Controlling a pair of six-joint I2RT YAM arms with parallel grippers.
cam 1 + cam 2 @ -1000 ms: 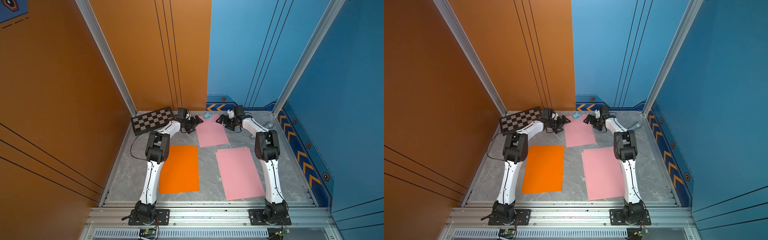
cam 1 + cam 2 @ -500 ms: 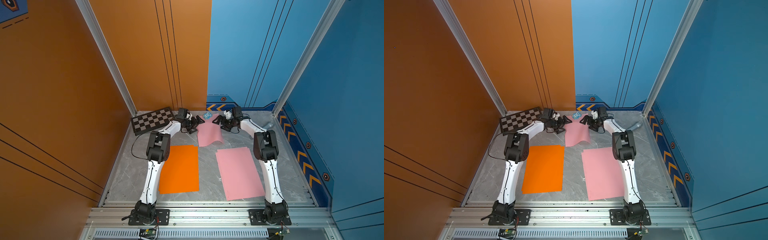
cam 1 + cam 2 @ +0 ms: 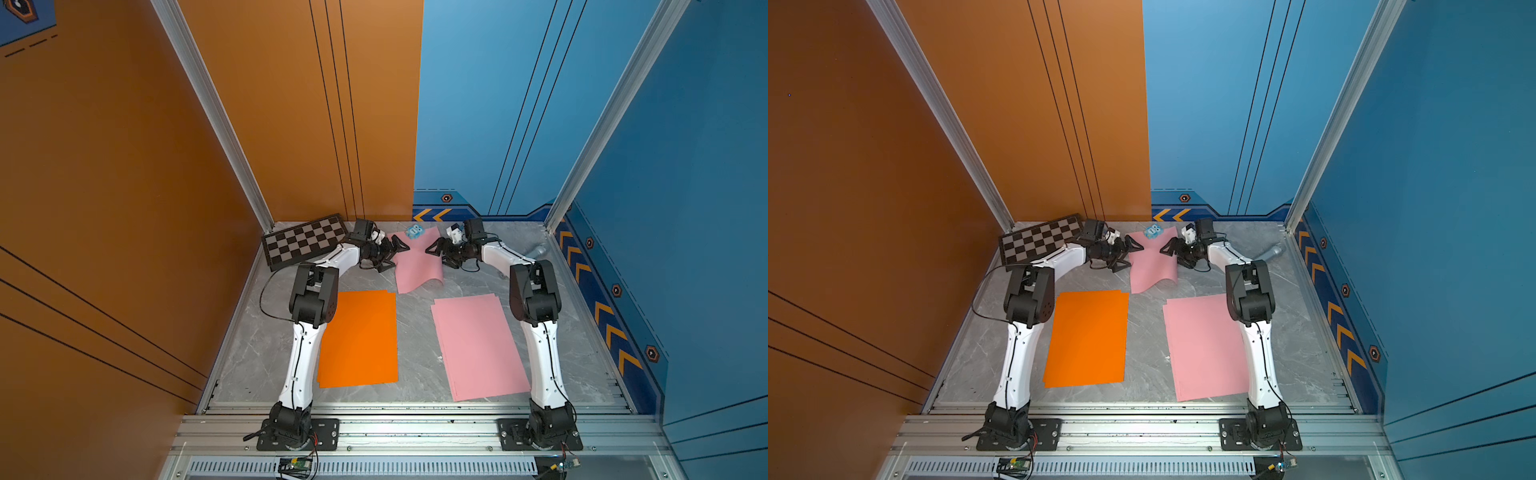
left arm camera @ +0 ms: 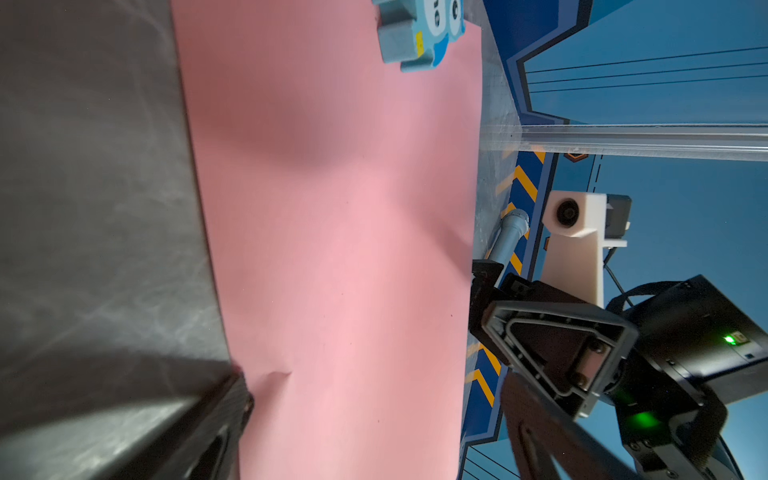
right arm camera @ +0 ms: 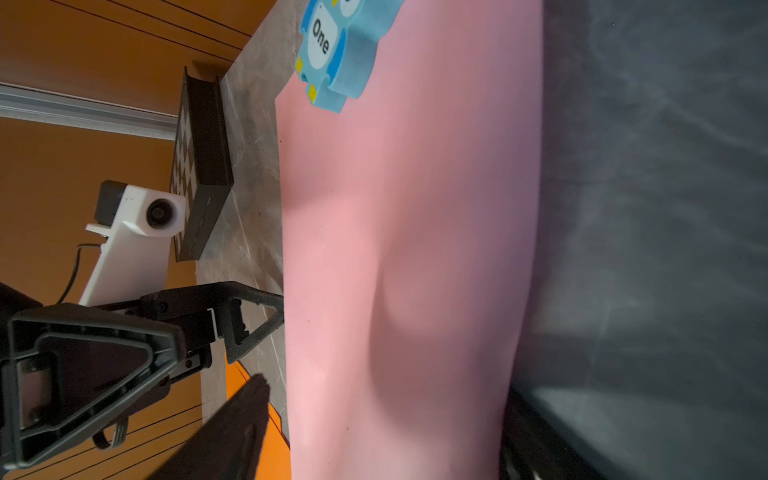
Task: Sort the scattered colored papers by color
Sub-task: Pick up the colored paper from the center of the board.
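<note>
Spotter: Top views first. In both, one loose pink sheet (image 3: 415, 266) is lying at the far middle of the table (image 3: 415, 361), buckling upward. Its long axis is running from the back wall toward the robot.

Operator: And the tools?

Spotter: The left tool (image 3: 397, 258) is sitting at the sheet's left long edge and the right tool (image 3: 436, 257) at its right long edge. Both are pointing inward across the short axis. I'm judging them equally near.

Operator: So which one is carrying?

Spotter: The pink stack (image 3: 478, 340) is lying on the near side beside the right arm, and the orange stack (image 3: 359, 336) beside the left arm. I'm favouring the right tool, pulling the sheet along its long axis toward that pink stack.

Operator: Left wrist view?

Spotter: The left tool's jaws are gaping wide and gripping nothing. Its lower finger (image 4: 224, 411) is touching the sheet's edge, where a small crease is showing. An owl puzzle piece (image 4: 419, 33) is resting on the sheet's far edge.

Operator: Right wrist view?

Spotter: The right tool's jaws are standing apart, with the bulging sheet reaching in between them. I'm seeing no pinch yet. The owl piece (image 5: 332, 54) is weighing down the far end, so I'm expecting a pull to drag against it.
</note>
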